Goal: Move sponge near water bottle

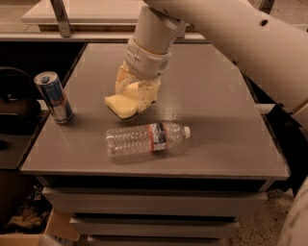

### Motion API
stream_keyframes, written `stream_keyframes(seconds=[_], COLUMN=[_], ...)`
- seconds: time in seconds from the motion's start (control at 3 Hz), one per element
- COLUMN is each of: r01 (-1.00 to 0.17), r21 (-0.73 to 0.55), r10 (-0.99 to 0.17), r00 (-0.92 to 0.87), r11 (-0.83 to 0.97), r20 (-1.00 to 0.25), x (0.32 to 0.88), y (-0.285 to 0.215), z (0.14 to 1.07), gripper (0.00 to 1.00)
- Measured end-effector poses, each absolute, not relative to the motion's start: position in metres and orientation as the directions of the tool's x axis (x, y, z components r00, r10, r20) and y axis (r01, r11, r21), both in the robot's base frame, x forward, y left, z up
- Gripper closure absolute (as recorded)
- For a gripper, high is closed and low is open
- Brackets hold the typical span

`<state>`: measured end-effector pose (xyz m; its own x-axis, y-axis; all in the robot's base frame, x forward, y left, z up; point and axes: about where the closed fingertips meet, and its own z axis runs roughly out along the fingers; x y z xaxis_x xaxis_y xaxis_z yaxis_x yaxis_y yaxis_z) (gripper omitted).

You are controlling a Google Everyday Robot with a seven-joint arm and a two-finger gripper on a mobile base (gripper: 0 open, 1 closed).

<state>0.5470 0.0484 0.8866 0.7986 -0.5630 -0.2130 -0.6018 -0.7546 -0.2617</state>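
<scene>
The pale yellow sponge (119, 105) is at the middle of the grey table (207, 96), between the cream fingers of my gripper (136, 97). The gripper comes down from above and is opening to let go of the sponge, which sticks out to the left of the fingers, at or just above the table top. The clear water bottle (144, 139) lies on its side just in front of the sponge, a short gap away, with its white cap pointing right and its red-and-dark label near the middle.
A blue and silver drink can (54, 97) stands upright near the table's left edge. My white arm (250, 43) crosses the upper right. Another surface (86, 12) lies behind the table. Drawers show below the front edge.
</scene>
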Motion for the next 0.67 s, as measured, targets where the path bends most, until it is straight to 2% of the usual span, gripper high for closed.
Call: stream_keyframes(seconds=[0.33, 0.67], r01=[-0.586, -0.589], r21=[-0.256, -0.258], r10=[-0.55, -0.557], r00=[0.81, 0.808], r11=[-0.769, -0.766], r20=[-0.201, -0.192], x=[0.5492, 0.5577], y=[0.0499, 0.0499], z=[0.8858, 0.8878], gripper=[0.0, 0.0])
